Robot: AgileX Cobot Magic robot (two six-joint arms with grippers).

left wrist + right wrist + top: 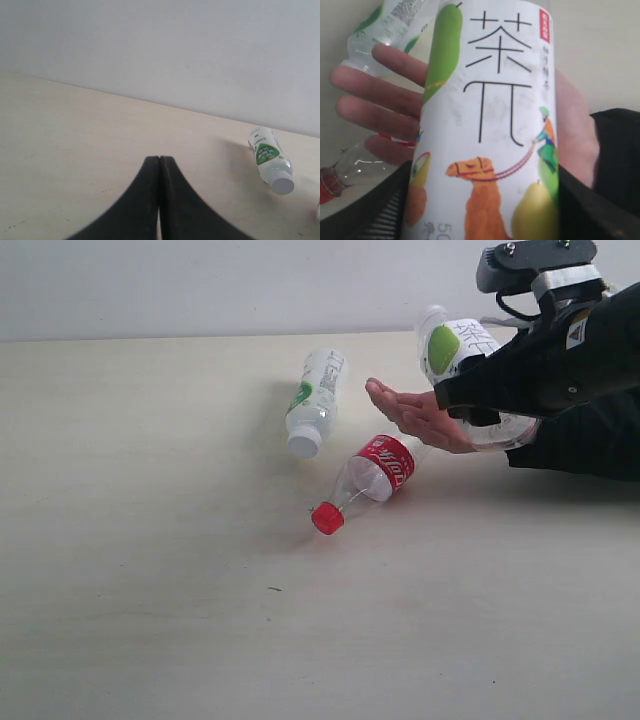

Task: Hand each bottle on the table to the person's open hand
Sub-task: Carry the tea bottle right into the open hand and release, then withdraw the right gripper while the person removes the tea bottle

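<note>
My right gripper (462, 380) is shut on a white-capped bottle with a white-green label (455, 345), tilted just above the person's open hand (420, 418). In the right wrist view that bottle (490, 125) fills the frame between my black fingers (382, 212), and the hand (375, 97) lies behind it, palm up. A second white-green bottle (315, 400) lies on the table (150, 540). A clear red-labelled, red-capped bottle (372, 478) lies just in front of the hand. My left gripper (159, 161) is shut and empty above bare table, off from the lying white-green bottle (270, 159).
The person's black sleeve (590, 445) rests on the table at the right edge, under my right arm (540, 275). A pale wall (250, 285) runs behind the table's far edge.
</note>
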